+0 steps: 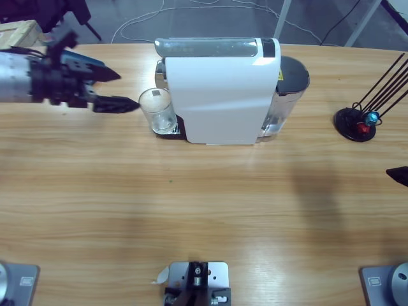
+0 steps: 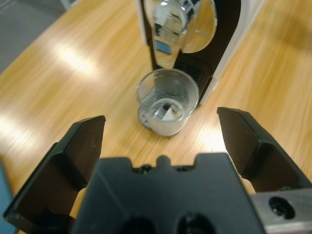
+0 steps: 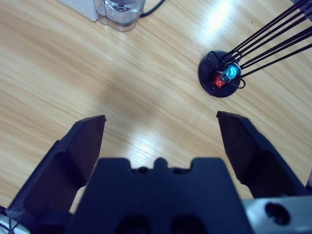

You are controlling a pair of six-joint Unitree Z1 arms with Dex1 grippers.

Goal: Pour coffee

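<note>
A clear glass cup (image 1: 157, 109) stands on the drip tray of the white coffee machine (image 1: 220, 95), under its spout (image 2: 181, 24). My left gripper (image 1: 127, 89) comes in from the left edge, open, with its nearer jaw tip almost at the cup's side. In the left wrist view the cup (image 2: 168, 100) sits ahead between the spread jaws of the left gripper (image 2: 161, 118), untouched. No coffee shows in the glass. My right gripper (image 3: 161, 117) hangs open over bare table at the right edge (image 1: 399, 173), holding nothing.
The machine's clear water tank (image 1: 288, 95) sits at its right end, also seen as the tank (image 3: 119, 9) in the right wrist view. A black round stand (image 1: 356, 123) with thin black rods and red and blue bits stands at the far right.
</note>
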